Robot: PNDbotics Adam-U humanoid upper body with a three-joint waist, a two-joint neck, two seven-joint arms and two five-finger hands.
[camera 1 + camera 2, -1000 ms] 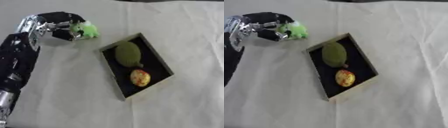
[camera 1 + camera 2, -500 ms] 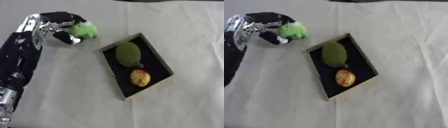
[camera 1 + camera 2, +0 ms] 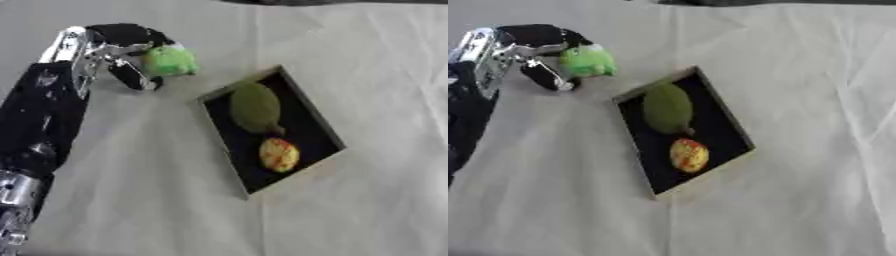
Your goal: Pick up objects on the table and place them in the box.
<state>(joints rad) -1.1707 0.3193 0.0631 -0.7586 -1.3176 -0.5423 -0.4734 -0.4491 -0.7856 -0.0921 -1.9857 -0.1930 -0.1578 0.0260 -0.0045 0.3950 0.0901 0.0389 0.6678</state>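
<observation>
A small bright green soft toy (image 3: pixel 170 61) lies on the cloth at the upper left, at my left hand (image 3: pixel 122 50), whose black fingers curl round it. It lies a short way left of the box's far corner. The box (image 3: pixel 328 135) is a shallow black tray with a pale rim, lying askew in the middle. Inside it lie a dull green oval fruit (image 3: pixel 255 106) at the far end and a yellow and red fruit (image 3: pixel 279 154) nearer me. My right hand is in no view.
A pale wrinkled cloth (image 3: pixel 385 75) covers the whole table. My left arm (image 3: pixel 39 125) runs down the left side. A dark strip shows at the far edge.
My left hand has hardly moved, and the green toy is much where it was beside the box. The box and its two fruits have stayed put.
</observation>
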